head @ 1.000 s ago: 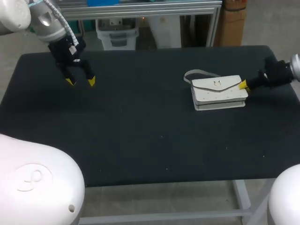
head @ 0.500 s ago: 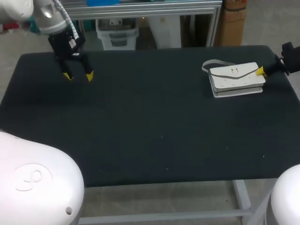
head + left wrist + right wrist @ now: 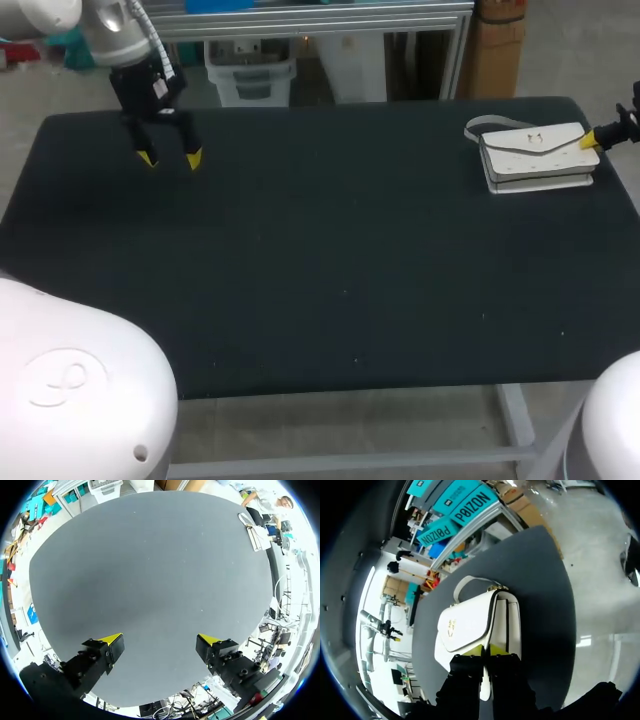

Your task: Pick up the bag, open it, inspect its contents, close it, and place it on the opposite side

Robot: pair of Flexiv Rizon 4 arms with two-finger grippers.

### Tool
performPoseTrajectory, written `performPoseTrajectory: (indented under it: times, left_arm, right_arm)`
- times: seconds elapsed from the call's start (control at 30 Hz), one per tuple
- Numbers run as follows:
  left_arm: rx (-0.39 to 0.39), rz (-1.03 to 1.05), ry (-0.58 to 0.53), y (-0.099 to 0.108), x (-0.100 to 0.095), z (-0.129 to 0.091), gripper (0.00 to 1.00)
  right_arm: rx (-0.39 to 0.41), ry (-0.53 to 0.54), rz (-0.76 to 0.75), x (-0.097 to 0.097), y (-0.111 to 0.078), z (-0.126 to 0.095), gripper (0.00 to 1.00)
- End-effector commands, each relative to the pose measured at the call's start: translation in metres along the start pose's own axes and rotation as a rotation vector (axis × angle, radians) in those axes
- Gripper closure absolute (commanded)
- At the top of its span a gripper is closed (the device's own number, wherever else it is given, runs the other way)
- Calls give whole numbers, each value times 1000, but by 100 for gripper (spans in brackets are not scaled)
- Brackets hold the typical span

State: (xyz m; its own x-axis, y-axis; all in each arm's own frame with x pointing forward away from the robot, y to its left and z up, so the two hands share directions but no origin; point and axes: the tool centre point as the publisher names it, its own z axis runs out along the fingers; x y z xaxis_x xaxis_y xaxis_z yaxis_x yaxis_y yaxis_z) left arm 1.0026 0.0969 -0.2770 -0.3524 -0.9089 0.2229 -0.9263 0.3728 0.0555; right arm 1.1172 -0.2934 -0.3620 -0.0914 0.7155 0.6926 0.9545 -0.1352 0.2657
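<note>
Two claws, two different states. My right claw [image 3: 590, 138] is clamped on the right end of the white bag [image 3: 535, 157], its yellow tips nearly together with the bag's edge caught between them. The bag is at the far right corner of the dark worktop [image 3: 320, 280], flap closed, its grey strap [image 3: 482, 126] looping out on the side away from that claw. Whether it rests on the worktop or hangs just above it, I cannot tell. My left claw [image 3: 168, 158] hovers over the far left of the worktop, fingers spread wide with nothing between them, well apart from the bag.
</note>
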Motion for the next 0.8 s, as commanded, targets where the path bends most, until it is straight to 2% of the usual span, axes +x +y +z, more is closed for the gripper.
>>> performPoseTrajectory:
  times: [0.03, 0.3, 0.57, 0.6, 0.63, 0.67, 0.8]
  left_arm:
    - [-11, 0, -12, -5, 3, -1, 0]
    - [-12, -4, -19, -10, 4, -4, 0]
    - [-5, -2, -26, -11, 4, -4, 0]
    - [-1, 0, -30, -12, 4, -4, 0]
    - [2, 1, -32, -12, 4, -4, 0]
    - [11, 1, -38, -11, 4, -4, 0]
    - [55, -7, -49, -6, 5, -7, 0]
  right_arm:
    - [46, 3, 8, -8, 12, -1, 100]
    - [33, -1, 24, -16, 29, 6, 100]
    - [30, -2, 23, -15, 35, 12, 100]
    - [29, -2, 24, -15, 36, 11, 97]
    - [21, -10, 33, -14, 36, 10, 68]
    - [20, -12, 35, -14, 36, 9, 0]
    - [5, -46, 33, -7, 31, 1, 0]
